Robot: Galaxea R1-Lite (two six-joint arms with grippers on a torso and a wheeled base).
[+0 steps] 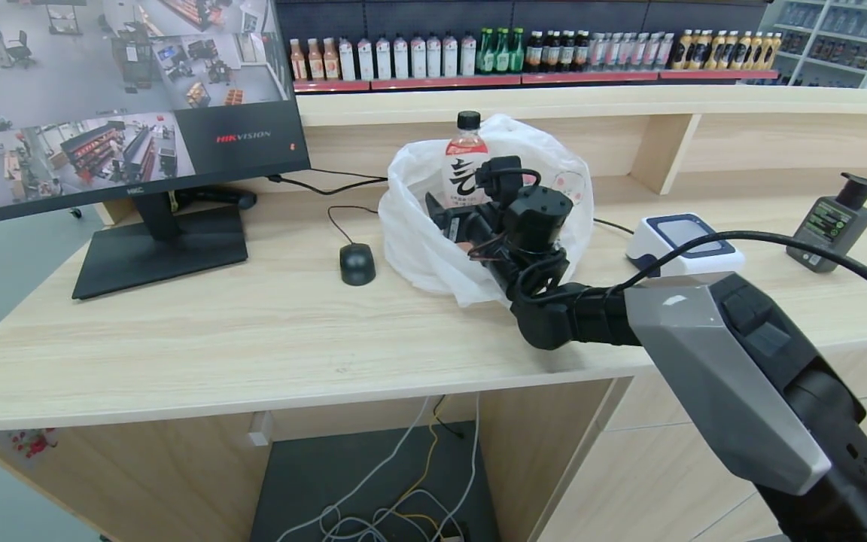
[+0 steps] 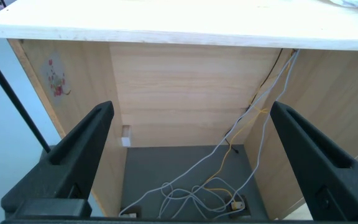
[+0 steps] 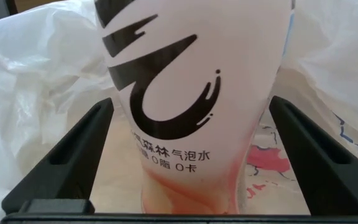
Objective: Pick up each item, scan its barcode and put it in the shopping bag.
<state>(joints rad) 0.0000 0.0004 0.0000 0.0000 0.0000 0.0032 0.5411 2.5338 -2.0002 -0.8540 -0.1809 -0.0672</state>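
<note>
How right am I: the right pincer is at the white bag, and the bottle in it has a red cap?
Nearly. The head view shows the cap of the bottle is black, not red. The right pincer is indeed at the white bag holding that bottle.

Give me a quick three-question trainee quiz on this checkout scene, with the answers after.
1. True or false: the bottle lies flat outside the shopping bag.
2. Which device sits to the robot's right of the bag? A mouse, B scanner, C monitor.
3. Is the right gripper open or shut?
Key: 1 false, it stands in the bag; 2 B; 3 open, spread either side of the bottle.
</note>
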